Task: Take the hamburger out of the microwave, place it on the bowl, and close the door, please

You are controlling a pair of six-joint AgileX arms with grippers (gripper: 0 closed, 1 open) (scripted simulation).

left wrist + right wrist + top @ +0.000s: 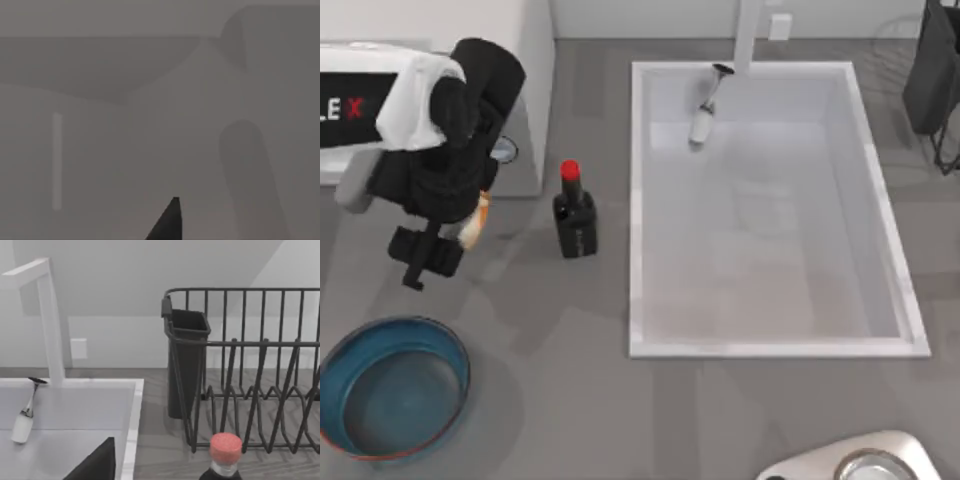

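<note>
The white microwave (525, 60) stands at the back left, with a silver dial (503, 150) on its side panel. My left arm reaches out over its front, and the black left gripper (425, 255) hangs above the counter just in front of it. The hamburger (472, 226), a cream lump with an orange spot, sits right beside the gripper under the wrist; whether it is gripped is hidden. The blue-teal bowl (390, 385) rests at the front left, apart from the gripper. In the left wrist view a dark tip of the left gripper (167, 222) stands against plain grey surfaces.
A dark bottle with a red cap (575, 215) stands just right of the hamburger. A big white sink (770, 330) with a faucet (47, 315) fills the middle. A black dish rack (240, 370) is at the back right, a steel pan (870, 466) at the front right.
</note>
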